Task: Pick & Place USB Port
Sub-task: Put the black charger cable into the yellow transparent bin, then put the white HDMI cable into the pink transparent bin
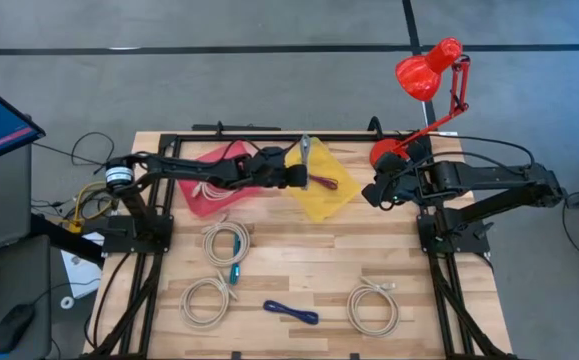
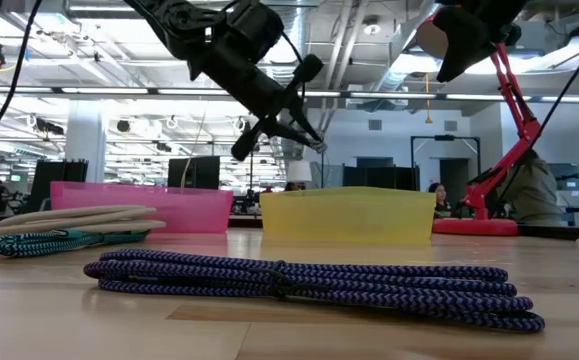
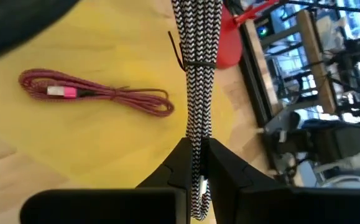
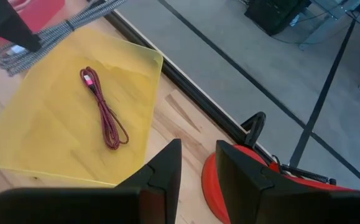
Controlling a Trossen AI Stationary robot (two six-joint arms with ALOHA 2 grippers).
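Holding the black-and-white cable (image 3: 195, 68) pinched tight in the left hand (image 3: 195, 167) over the yellow bin (image 1: 331, 196) near the tabletop's far edge, probably just needing lowering and letting go next.

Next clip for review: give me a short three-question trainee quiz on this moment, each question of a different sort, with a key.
1. True or false: the left gripper is shut on a black-and-white braided cable above the yellow tray.
2. Which cable already lies in the yellow tray?
A. the blue cable
B. the dark red cable
C. a white coiled cable
3. Fill in: the right gripper hangs, holding nothing, over the tabletop between the yellow tray and the base of the red ____.

Key
1. True.
2. B: the dark red cable lies there; the blue cable is on the bare table near the front.
3. desk lamp; its base shows in the right wrist view.
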